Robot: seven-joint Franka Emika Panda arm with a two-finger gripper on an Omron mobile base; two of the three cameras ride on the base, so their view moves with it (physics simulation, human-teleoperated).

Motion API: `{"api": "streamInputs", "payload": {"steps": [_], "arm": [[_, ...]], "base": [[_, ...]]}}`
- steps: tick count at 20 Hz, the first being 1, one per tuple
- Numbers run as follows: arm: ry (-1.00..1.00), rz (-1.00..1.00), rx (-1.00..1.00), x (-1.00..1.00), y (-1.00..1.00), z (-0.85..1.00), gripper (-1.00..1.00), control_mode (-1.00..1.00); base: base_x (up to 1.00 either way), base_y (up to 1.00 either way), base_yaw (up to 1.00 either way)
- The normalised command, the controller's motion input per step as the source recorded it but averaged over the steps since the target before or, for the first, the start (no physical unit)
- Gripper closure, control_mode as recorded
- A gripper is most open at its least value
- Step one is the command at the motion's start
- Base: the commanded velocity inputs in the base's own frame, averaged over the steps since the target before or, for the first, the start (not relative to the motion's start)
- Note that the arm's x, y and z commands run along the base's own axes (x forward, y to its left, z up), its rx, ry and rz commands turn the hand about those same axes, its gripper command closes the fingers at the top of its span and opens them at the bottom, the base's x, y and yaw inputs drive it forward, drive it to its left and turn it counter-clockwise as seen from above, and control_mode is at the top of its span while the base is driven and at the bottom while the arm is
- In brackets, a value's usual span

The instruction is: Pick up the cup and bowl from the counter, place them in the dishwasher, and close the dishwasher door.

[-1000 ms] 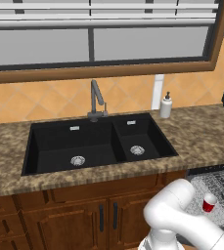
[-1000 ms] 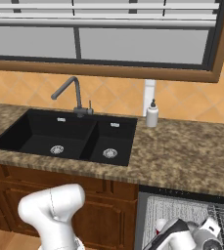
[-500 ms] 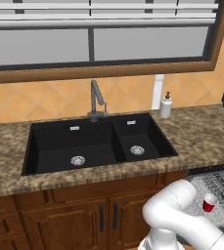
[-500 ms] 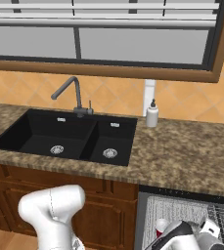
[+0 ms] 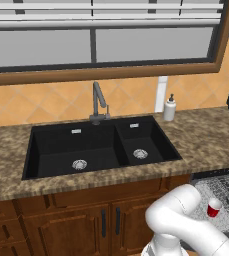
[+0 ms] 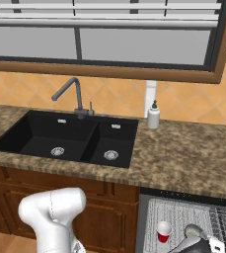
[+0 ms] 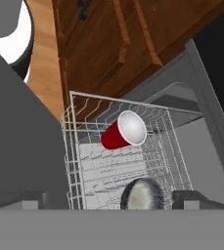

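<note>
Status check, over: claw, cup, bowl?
Claw low over grey wire rack. Small red tapered cup in rack. Grey-blue bowl in rack below open, empty claw.

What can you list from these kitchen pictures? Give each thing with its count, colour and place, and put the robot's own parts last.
cup: one, red with white inside, in the wire rack
bowl: one, grey, in the rack near the fingertips
wire rack: one, grey, pulled out of the dishwasher
dishwasher: one, grey, open below the counter
counter: one, speckled brown granite, around the sink
sink: one double basin, black, set in the counter
faucet: one, dark grey, behind the sink
soap bottle: one, white, on the counter right of the sink
cabinets: brown wood, under the sink
window: one, wood-framed, above the backsplash
arm: one, white
gripper: one, dark tips, over the rack, open
</note>
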Motion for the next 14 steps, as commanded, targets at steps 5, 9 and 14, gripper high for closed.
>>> {"api": "streamInputs", "payload": {"steps": [5, 9, 14], "arm": [[-0.31, 0.23, 0.00, -0.53, -0.09, -0.01, -1.00, -1.00], [-0.30, 0.19, 0.00, -0.43, -0.05, -0.16, -1.00, -1.00], [-0.09, 0.19, 0.00, -0.19, -0.07, -0.36, -1.00, -1.00]], "base": [[0.00, 0.00, 0.00], [0.00, 0.00, 0.00], [0.00, 0.00, 0.00]]}}
